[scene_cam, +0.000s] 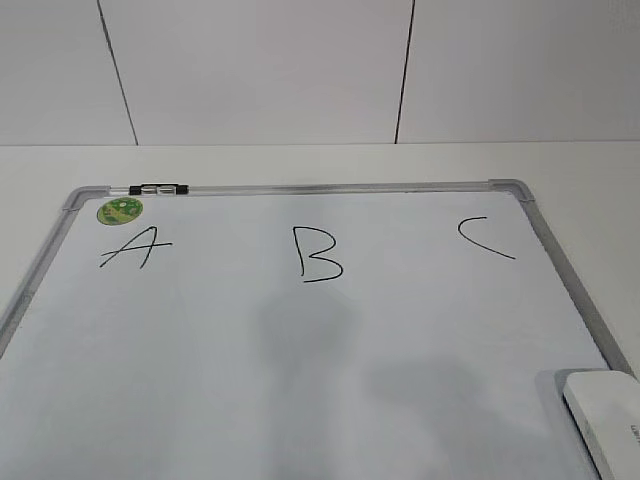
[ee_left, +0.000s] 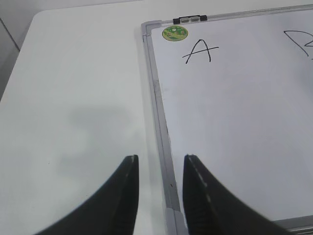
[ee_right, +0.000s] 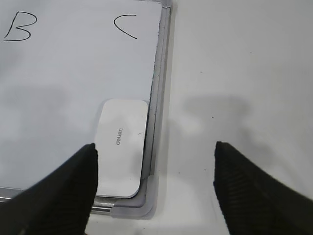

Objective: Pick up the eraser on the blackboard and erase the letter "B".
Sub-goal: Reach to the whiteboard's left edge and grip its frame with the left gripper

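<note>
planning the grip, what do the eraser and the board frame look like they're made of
The eraser: probably smooth white plastic, judging by its even matte top, rounded corners and small grey print. The blackboard: a glossy white surface that shows soft shadows; its frame looks like grey brushed metal, with rounded corner pieces that may be plastic.

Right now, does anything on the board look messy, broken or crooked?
Nothing stands out. The eraser lies flat in the blackboard's near right corner by the frame, and the letter "B" is whole and unsmudged. Both hands are empty.
</note>
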Robot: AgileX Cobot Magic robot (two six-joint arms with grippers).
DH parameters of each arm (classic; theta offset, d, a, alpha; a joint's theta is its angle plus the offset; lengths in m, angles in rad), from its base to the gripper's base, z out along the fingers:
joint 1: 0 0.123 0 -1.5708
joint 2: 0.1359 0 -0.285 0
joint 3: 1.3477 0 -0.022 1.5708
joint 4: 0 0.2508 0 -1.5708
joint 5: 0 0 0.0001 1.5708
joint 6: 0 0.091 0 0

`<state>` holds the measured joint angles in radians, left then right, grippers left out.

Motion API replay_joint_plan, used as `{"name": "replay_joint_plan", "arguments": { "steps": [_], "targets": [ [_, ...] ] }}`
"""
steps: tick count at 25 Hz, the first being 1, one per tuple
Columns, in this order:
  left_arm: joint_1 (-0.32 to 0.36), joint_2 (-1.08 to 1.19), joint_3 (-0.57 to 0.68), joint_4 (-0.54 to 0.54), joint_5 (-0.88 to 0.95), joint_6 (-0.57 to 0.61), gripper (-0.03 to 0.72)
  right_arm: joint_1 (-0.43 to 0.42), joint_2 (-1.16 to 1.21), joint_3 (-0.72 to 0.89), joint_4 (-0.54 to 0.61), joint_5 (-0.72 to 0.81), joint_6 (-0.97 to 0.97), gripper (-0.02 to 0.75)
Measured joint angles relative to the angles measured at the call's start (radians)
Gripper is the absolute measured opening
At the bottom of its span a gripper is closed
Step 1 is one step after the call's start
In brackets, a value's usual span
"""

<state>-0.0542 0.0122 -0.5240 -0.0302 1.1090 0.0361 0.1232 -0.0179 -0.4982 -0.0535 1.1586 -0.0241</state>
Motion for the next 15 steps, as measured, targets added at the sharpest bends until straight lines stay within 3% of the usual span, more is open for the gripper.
{"name": "replay_joint_plan", "arguments": {
  "steps": [15],
  "targets": [
    [0.0, 0.0, 0.0, 0.0, 0.0, 0.0, 0.235, 0.0, 0.0, -0.006, -0.029, -0.023, 0.0, 0.572]
  ]
}}
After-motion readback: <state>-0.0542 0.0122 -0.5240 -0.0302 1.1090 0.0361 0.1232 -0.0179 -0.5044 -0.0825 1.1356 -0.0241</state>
